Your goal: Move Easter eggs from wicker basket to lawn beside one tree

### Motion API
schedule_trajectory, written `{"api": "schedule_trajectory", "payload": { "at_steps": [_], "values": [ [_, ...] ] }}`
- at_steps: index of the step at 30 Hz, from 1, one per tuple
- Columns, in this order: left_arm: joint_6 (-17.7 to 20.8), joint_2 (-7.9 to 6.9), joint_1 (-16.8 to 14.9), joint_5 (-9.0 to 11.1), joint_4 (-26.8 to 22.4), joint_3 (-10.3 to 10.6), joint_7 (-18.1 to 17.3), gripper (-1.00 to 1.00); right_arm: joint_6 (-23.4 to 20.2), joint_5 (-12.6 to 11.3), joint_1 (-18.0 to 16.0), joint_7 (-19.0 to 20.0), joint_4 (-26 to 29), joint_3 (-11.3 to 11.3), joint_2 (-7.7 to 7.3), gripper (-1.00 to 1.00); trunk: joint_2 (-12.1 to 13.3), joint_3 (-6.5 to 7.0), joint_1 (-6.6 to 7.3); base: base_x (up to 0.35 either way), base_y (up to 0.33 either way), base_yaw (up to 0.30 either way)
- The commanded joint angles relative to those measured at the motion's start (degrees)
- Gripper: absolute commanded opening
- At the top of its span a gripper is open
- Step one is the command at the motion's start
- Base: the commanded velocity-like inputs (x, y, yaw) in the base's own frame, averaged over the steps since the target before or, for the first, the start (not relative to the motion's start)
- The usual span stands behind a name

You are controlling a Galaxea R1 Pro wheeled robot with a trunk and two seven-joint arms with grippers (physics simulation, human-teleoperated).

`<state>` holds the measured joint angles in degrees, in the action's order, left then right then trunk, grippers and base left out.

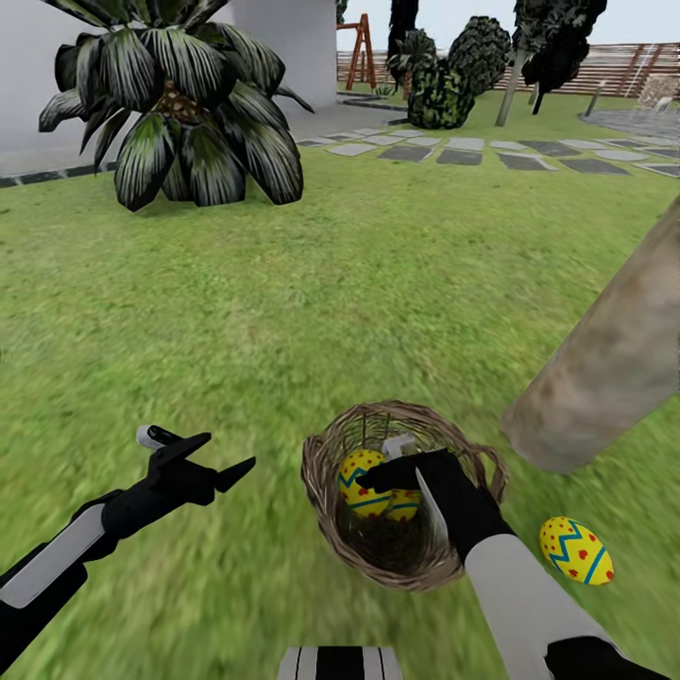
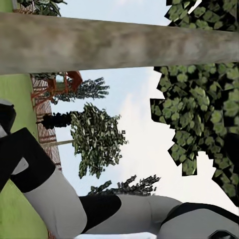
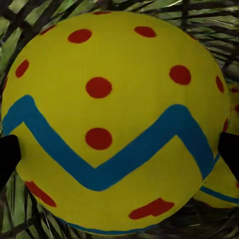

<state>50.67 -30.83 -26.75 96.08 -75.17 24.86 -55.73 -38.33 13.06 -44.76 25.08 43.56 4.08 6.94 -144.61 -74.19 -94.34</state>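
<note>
The wicker basket [image 1: 469, 460] sits on the lawn [image 1: 283, 312] close in front of me. My right gripper [image 1: 381, 475] reaches down into it, its fingertips [image 3: 8, 154] pressed on both sides of a yellow Easter egg [image 3: 114, 119], also seen in the head view [image 1: 353, 480]. A second egg [image 1: 406, 508] lies lower in the basket beside it. The third egg [image 1: 576, 551] rests on the grass to the right of the basket, near the foot of the grey-beige tree trunk [image 1: 604, 364]. My left gripper [image 1: 212, 460] hovers open and empty above the grass left of the basket.
A spiky palm-like plant [image 1: 179, 104] stands at the far left by the white house wall. A grey stepping-stone path [image 1: 491, 151] crosses behind, with dark shrubs, a fence and a play structure beyond. Open grass spreads between the plant and the basket. The trunk [image 2: 119, 42] also crosses the left wrist view.
</note>
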Motion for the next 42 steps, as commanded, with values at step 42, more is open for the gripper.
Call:
{"api": "schedule_trajectory", "payload": {
  "at_steps": [42],
  "values": [
    [5.51, -0.10, 0.47, 0.41, 1.46, 0.27, 0.10, 1.00, -14.22, 0.73, 0.02, 2.84, 10.94, 0.11, -4.49, -1.00, 0.55, 9.27, 1.09, -0.044, 0.000, 0.000]
  ]
}}
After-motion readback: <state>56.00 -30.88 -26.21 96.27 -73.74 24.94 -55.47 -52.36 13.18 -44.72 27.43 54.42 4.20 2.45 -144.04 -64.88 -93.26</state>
